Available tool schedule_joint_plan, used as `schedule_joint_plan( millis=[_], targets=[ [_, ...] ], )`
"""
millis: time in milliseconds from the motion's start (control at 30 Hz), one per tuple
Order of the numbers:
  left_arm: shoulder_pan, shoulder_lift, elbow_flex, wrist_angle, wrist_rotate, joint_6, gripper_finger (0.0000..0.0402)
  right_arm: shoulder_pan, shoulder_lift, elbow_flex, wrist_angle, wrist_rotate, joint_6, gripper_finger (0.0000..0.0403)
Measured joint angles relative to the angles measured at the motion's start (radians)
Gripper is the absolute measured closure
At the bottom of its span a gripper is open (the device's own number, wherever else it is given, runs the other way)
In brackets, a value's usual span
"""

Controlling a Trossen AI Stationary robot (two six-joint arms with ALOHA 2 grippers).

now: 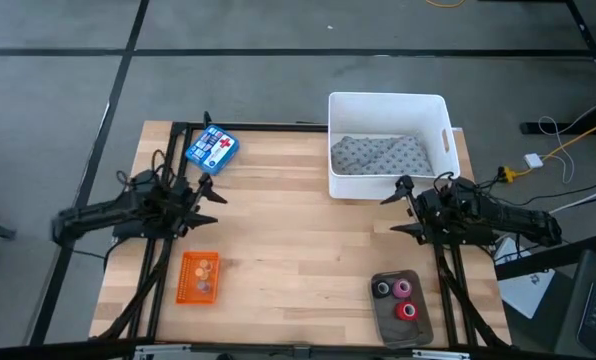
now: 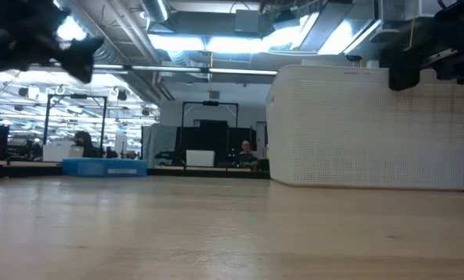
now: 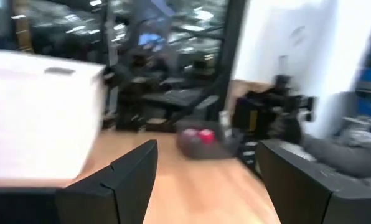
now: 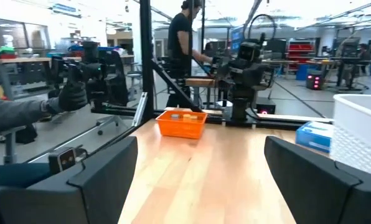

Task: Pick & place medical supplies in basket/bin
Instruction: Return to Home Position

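Note:
The white bin (image 1: 388,143) stands at the table's far right, with the grey patterned cloth (image 1: 378,154) lying inside it. The small orange basket (image 1: 198,277) sits near the left front, with small yellowish pieces in it. Red, pink and black tape rolls (image 1: 398,297) rest on a dark grey tray at the right front. My left gripper (image 1: 210,190) hovers open over the left side, between the blue box and the basket. My right gripper (image 1: 398,208) hovers open just in front of the bin. Neither holds anything.
A blue box with a red cross (image 1: 211,149) lies at the far left of the table. The dark tray (image 1: 402,308) sits near the right front edge. Bare wood spreads across the table's middle (image 1: 298,240). People stand in the room beyond the table.

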Motion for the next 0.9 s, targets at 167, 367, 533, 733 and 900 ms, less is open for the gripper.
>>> schedule_joint_plan(
  millis=[167,367,533,733,900],
  targets=[
    [0.01,-0.049,0.08,-0.311,-0.128,0.045,0.0132,-0.037,0.0,0.0,0.002,0.006,0.005,0.005],
    [0.008,-0.063,0.121,-0.334,-0.241,0.086,0.0132,-0.051,0.0,0.001,0.005,0.08,-0.023,0.005],
    [0.008,-0.063,0.123,-0.359,-0.327,0.107,0.0132,-0.05,0.0,0.002,-0.011,0.174,-0.069,0.005],
    [0.008,-0.063,0.122,-0.464,-0.455,0.123,0.0132,-0.049,0.015,0.006,-0.052,0.24,-0.158,0.005],
    [0.008,-0.063,0.122,-0.552,-0.687,0.12,0.0132,-0.049,0.041,0.005,-0.055,0.248,-0.221,0.005]
  ],
)
